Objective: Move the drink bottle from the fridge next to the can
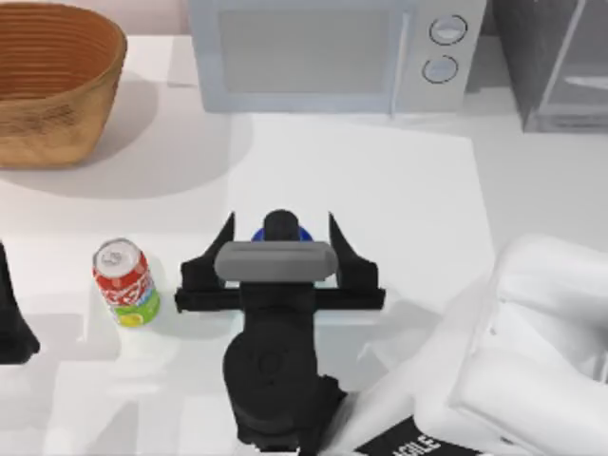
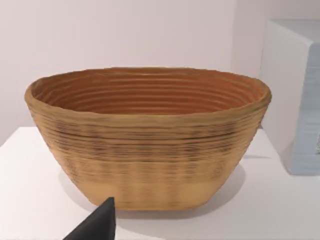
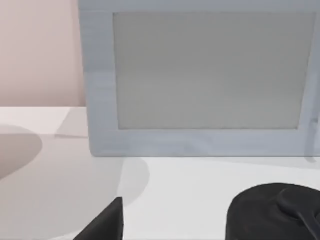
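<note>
1. Right pincer [image 1: 280, 237] stands over the middle of the counter [image 1: 399, 190], right of the can [image 1: 124, 282]. Its fingers are spread wide, one to each side of the bottle [image 1: 281, 228], and appear apart from it.
2. The bottle stands out of the fridge [image 1: 556, 66], near the can but with a gap between them. Judged: the step in hand is either release or final placement.
3. To do it well: confirm the bottle sits upright on the counter, then draw the pincer straight up so neither finger brushes the cap.
4. Left pincer [image 1: 14, 323] is parked at the counter's left edge, facing the basket [image 2: 150, 135]; whether it is spread or closed cannot be told.
5. Hidden: the bottle's body and base lie under the wrist, so contact with the counter is unconfirmed. The fridge is cut off at the corner beside the microwave [image 1: 332, 52].
</note>
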Controlling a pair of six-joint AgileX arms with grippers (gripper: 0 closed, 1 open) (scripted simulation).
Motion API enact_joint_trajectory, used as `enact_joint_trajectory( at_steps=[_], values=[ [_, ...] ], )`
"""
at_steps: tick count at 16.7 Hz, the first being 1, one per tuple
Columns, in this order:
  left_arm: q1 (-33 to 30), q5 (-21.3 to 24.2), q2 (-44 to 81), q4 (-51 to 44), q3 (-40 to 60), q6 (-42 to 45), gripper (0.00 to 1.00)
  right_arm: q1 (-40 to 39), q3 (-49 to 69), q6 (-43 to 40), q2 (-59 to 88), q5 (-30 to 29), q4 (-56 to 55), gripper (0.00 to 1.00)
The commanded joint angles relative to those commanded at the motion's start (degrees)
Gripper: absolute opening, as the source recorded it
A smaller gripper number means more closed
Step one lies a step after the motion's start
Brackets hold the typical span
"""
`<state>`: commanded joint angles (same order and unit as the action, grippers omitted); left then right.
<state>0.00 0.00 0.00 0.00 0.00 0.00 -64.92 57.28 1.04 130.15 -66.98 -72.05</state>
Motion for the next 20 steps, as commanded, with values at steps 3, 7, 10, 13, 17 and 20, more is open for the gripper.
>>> enact_joint_trajectory(
  at_steps=[3, 7, 10, 13, 17, 20],
  values=[
    [0.0, 0.0, 0.0, 0.0, 0.0, 0.0, 1.00, 0.0, 0.0, 0.0, 0.0, 0.0, 0.0, 1.00],
    [0.0, 0.0, 0.0, 0.0, 0.0, 0.0, 1.00, -1.5, -1.1, 0.2, -0.6, -1.6, -0.7, 1.00],
    [0.0, 0.0, 0.0, 0.0, 0.0, 0.0, 1.00, -3.9, -3.0, 0.2, -1.3, -4.0, -1.4, 1.00],
    [0.0, 0.0, 0.0, 0.0, 0.0, 0.0, 1.00, -3.8, -2.9, 0.2, -1.1, -4.0, -1.3, 1.00],
    [0.0, 0.0, 0.0, 0.0, 0.0, 0.0, 1.00, -2.1, -4.4, 0.2, -4.6, -0.5, -1.3, 1.00],
    [0.0, 0.0, 0.0, 0.0, 0.0, 0.0, 1.00, 2.6, -8.7, 0.1, -13.5, 7.9, 0.1, 1.00]
  ],
)
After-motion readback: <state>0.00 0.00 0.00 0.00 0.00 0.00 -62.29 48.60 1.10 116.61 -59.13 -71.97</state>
